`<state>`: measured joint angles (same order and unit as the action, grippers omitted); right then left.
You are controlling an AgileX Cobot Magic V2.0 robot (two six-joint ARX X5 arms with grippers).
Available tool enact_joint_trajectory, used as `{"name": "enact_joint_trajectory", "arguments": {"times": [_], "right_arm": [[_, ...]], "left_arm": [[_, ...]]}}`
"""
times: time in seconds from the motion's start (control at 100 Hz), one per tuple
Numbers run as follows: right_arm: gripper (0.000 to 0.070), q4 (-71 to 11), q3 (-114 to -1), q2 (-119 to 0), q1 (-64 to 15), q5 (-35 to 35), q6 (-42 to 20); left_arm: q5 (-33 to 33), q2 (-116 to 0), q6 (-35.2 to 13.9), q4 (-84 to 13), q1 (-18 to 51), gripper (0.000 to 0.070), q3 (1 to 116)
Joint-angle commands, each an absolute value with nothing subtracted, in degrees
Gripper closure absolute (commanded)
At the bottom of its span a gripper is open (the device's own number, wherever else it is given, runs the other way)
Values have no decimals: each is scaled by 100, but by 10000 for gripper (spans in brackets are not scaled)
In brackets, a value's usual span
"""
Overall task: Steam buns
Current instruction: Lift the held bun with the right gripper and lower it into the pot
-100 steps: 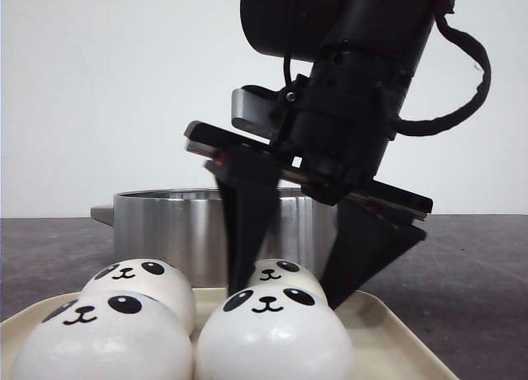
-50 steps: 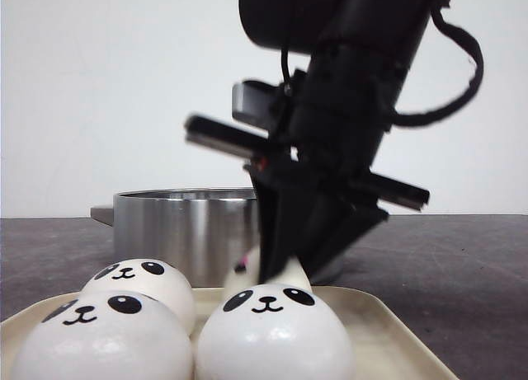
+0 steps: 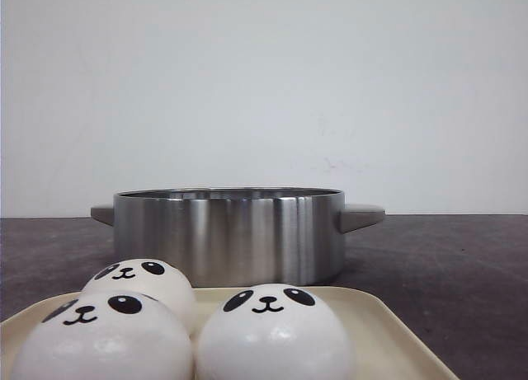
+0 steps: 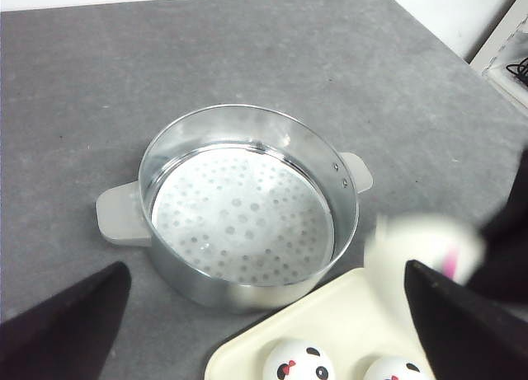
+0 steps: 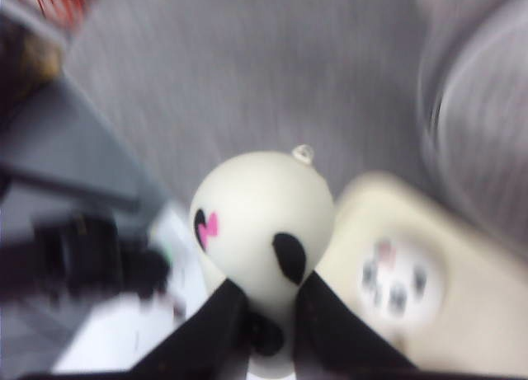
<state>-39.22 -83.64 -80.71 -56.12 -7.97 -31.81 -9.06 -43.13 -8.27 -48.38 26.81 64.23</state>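
Three white panda-face buns lie on the cream tray (image 3: 388, 330): one at the back left (image 3: 136, 281), one at the front left (image 3: 99, 339), one at the front right (image 3: 272, 335). My right gripper (image 5: 272, 285) is shut on the fourth bun (image 5: 260, 207), squeezing its lower part, and holds it in the air; this view is blurred. That bun shows as a white blur (image 4: 421, 246) over the tray's corner (image 4: 330, 314) in the left wrist view. My left gripper (image 4: 262, 269) is open and empty, high above the steel pot (image 4: 247, 108). Neither gripper is in the front view.
The steel pot (image 3: 227, 232) with two side handles stands just behind the tray. A perforated steamer plate (image 4: 239, 215) lies inside it, with nothing on it. Two buns (image 4: 297, 362) show on the tray in the left wrist view. The dark grey table (image 4: 124, 67) lies around them.
My right gripper shut on the back right bun, lifted it off the tray and has gone up out of the front view. The other three buns have not moved.
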Motion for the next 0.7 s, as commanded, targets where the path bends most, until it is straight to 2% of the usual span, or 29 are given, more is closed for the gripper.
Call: {"name": "enact_joint_trajectory", "arguments": {"times": [0.0,0.16,0.36,0.69], "right_arm": [[700,-3844,-8652,-8305,-5402,-548,-2954],[700,-3806,-8873,-8936,-4648,-617,-2895],[700,-3485,-8873,-9979,-4110,-561,-2871],[700,-3256,-8873,-11216,-3828,276,-2823]], "left_arm": [[-884,-4351,-749,-4755,2714,27,6519],[-880,-4351,-746,-4755,2714,27,6519],[-880,-4348,-749,-4834,2714,27,6519],[-753,-4351,-707,-4875,2714,27,6519]]}}
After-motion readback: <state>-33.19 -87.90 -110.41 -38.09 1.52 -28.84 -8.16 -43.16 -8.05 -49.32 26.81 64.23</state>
